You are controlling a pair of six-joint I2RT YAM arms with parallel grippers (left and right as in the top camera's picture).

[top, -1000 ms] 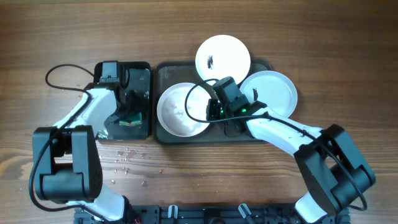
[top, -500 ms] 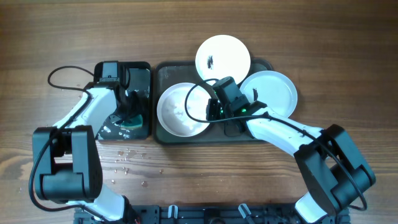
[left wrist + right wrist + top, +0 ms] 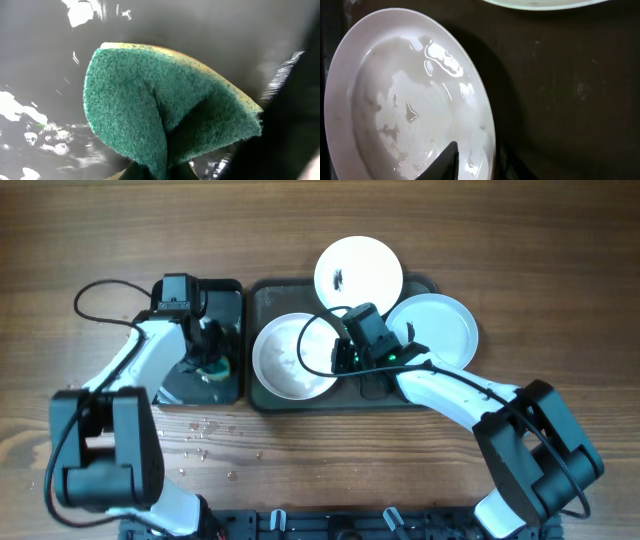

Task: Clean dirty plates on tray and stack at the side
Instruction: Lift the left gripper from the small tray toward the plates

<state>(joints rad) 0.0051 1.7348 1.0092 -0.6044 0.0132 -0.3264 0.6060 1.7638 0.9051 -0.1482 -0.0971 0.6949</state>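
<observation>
Right gripper (image 3: 476, 159): fingers part open around the rim of the wet plate (image 3: 405, 100), one finger over its inner face and the other under the rim. This plate lies in the left half of the tray (image 3: 265, 295). A second plate (image 3: 432, 328) overlaps the tray's right end. A third plate (image 3: 358, 270), with a black smear, overhangs its far edge.

Left gripper (image 3: 207, 357): left of the tray, over the small black tray (image 3: 230, 295), which is wet. It is pinched on a folded green sponge (image 3: 150, 110). Whether the sponge touches that surface cannot be determined.
</observation>
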